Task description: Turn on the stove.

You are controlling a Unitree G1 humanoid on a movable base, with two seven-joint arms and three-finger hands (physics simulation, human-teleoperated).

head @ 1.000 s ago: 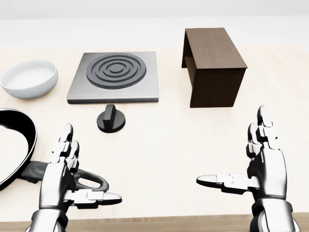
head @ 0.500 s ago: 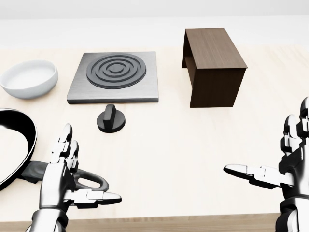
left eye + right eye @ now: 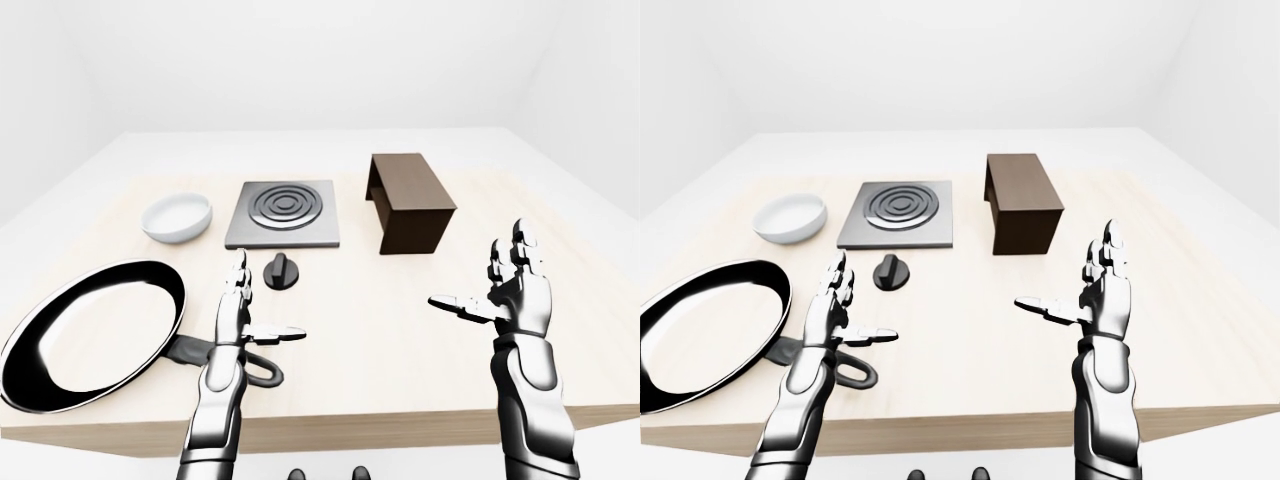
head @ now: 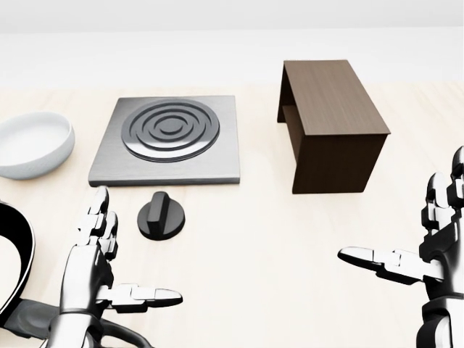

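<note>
The stove lies flat on the table, its black knob just below it. Left hand hovers spread wide below-left of the knob; right hand, also wide, is well right

Landmark: stove plate, grey square with concentric rings, on pale wooden table.
- Black knob: just below the plate, apart from it.
- White bowl: left of the plate.
- Dark wooden box: right of the plate.
- Black frying pan: lower left of the plate.
- Left hand: below the knob, fingers spread, holding nothing.
- Right hand: lower right of the plate, fingers spread, holding nothing.
</note>
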